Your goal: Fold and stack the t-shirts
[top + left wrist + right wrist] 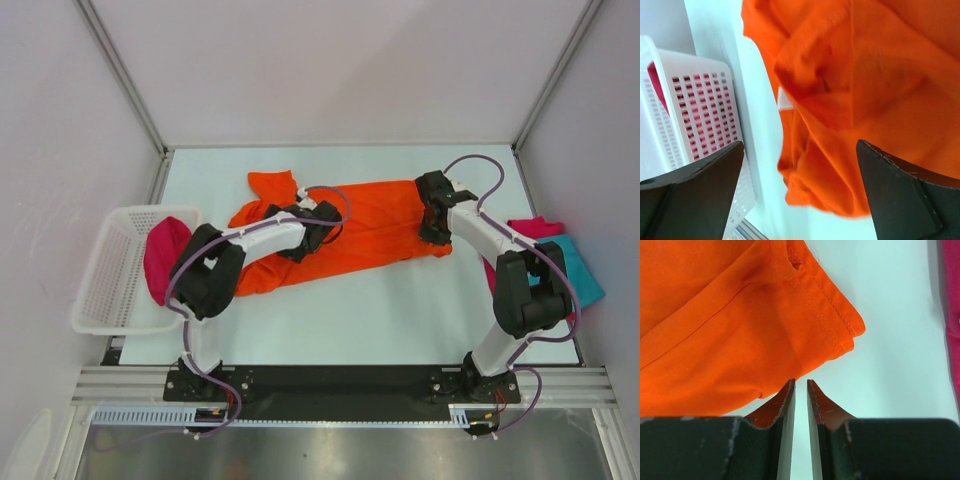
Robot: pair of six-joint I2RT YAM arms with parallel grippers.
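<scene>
A bright orange t-shirt [370, 225] [865, 75] [715, 330] lies spread and creased across the middle of the table. My left gripper [318, 232] [800, 145] hangs over its bunched left part with the jaws wide open and nothing between them. My right gripper [437, 222] [801, 381] sits at the shirt's right hem corner. Its jaws stand a narrow slit apart, with bare table showing through the slit and no cloth in it. A crimson t-shirt [165, 258] [655, 85] sits in the basket. A pink-red t-shirt [535, 228] [952, 315] and a teal t-shirt [580, 270] lie piled at the right edge.
The white mesh basket [110, 270] [700, 100] stands off the table's left edge, close to the left arm. Grey walls and metal frame posts close in the back and both sides. The arm bases stand on the black rail at the near edge.
</scene>
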